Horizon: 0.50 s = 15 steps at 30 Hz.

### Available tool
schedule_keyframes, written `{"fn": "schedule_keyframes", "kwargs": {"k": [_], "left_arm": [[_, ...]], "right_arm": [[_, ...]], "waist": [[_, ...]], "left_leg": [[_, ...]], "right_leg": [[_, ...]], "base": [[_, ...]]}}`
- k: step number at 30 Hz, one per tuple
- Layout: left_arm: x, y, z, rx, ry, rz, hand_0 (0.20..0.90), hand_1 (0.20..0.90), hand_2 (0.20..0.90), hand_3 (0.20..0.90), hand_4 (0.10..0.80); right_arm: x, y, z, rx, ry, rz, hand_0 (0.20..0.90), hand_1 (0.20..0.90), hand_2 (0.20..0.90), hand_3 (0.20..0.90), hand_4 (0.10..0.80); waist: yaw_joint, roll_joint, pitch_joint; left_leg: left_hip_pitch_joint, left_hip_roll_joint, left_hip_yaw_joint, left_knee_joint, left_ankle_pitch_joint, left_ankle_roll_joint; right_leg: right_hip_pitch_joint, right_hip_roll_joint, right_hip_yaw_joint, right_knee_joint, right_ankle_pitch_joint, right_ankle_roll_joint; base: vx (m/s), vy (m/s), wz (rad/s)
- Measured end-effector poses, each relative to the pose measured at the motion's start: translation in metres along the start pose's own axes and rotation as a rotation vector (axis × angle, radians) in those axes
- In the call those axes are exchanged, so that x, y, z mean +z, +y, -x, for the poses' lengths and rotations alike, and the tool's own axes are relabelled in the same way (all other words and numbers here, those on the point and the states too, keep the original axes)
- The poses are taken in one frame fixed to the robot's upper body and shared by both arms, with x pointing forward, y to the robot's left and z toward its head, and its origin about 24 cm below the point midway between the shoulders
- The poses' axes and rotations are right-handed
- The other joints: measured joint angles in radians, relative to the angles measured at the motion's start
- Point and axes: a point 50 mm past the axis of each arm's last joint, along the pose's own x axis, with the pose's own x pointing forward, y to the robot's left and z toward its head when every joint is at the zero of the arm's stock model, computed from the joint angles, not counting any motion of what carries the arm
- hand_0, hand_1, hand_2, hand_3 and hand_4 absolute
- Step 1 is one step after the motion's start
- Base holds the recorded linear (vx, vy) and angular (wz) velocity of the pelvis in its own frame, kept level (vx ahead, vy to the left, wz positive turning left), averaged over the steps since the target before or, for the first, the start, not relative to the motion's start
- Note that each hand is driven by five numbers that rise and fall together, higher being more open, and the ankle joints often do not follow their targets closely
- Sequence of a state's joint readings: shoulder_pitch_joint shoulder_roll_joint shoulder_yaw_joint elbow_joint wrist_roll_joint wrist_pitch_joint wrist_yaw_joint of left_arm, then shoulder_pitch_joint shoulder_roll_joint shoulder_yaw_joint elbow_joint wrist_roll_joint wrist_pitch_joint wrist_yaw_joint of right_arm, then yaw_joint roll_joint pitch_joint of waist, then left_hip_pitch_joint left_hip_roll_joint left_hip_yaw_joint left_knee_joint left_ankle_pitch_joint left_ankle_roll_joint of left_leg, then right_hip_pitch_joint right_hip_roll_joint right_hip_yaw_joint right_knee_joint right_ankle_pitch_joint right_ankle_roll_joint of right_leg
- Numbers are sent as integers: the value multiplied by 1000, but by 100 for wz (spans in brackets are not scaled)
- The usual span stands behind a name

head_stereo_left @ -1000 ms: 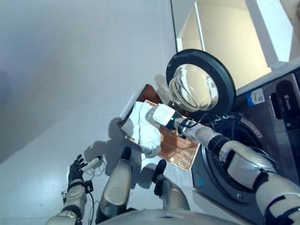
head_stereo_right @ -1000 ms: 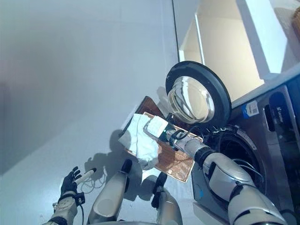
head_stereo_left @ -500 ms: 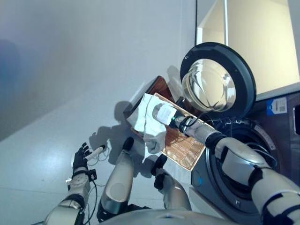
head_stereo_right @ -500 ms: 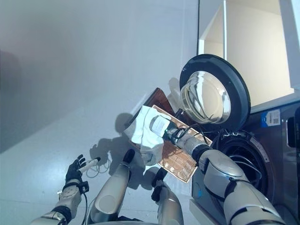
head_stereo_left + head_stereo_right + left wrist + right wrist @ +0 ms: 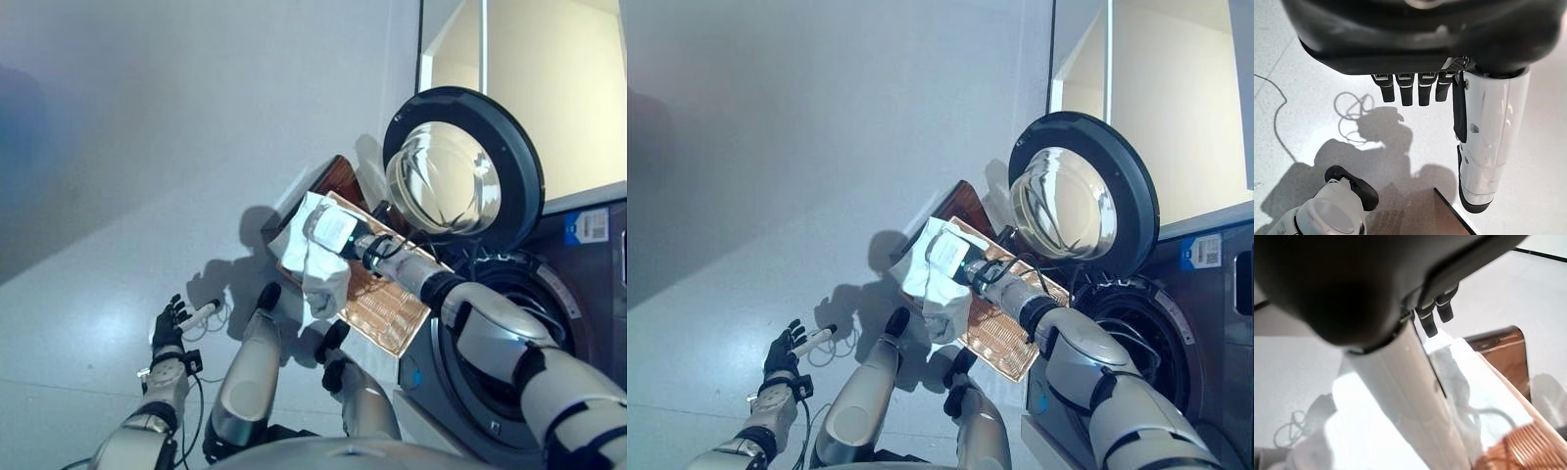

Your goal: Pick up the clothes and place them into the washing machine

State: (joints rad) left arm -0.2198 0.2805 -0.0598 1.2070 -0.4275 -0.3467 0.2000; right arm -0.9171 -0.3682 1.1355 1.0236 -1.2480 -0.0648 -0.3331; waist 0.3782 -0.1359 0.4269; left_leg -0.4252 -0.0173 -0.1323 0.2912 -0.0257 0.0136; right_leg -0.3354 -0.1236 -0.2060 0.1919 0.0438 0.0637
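Right hand (image 5: 331, 229) at the laundry basket (image 5: 377, 305), beside the open washing machine (image 5: 509, 333). One white garment (image 5: 312, 257) lies heaped on the left end of the woven basket, directly under and around your right hand; it hangs over the rim below the fingers. In the right wrist view the fingertips (image 5: 1431, 316) show short and bent above the pale cloth, but they have not closed on it.

The step in hand appears to be the pick. To do it well, sink the fingers into the thick of the heap rather than the loose hanging edge, close them fully so the whole piece rises together, and lift clear of the basket rim before you swing toward the drum opening (image 5: 495, 338), which lies past the wrist on the arm's side. Keep the trailing corner away from the round glass door (image 5: 453, 168), which stands open beside the wrist and forearm.

Left hand (image 5: 168, 328): low over the floor (image 5: 118, 215), well apart from the basket, fingers (image 5: 1411, 89) loosely extended and holding nothing.

Count: one garment visible, one basket, one washing machine with one door. Whether more clothes lie under the white piece cannot be told.
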Motion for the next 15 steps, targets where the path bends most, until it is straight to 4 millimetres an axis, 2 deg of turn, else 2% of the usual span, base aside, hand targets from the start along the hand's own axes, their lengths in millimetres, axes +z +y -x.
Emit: {"fn": "schedule_keyframes", "kwargs": {"k": [8, 15], "left_arm": [[1, 0, 0, 0, -5, 0, 900, 900, 900, 900, 800], [5, -1, -1, -4, -22, 21, 900, 900, 900, 900, 800]], "right_arm": [[2, -4, -1, -18, -5, -8, 900, 900, 900, 900, 800], [8, 1, -3, 12, -8, -20, 900, 900, 900, 900, 800]], "waist": [[-1, 3, -3], [1, 14, -11]], "left_leg": [[6, 2, 1, -1, 3, -4], [-1, 2, -11, -7, 8, -9]], "right_leg": [[-1, -1, 1, 15, -8, -10], [-6, -2, -4, 18, -15, -7]], "base": [[-4, -1, -2], [0, -13, 5]]}}
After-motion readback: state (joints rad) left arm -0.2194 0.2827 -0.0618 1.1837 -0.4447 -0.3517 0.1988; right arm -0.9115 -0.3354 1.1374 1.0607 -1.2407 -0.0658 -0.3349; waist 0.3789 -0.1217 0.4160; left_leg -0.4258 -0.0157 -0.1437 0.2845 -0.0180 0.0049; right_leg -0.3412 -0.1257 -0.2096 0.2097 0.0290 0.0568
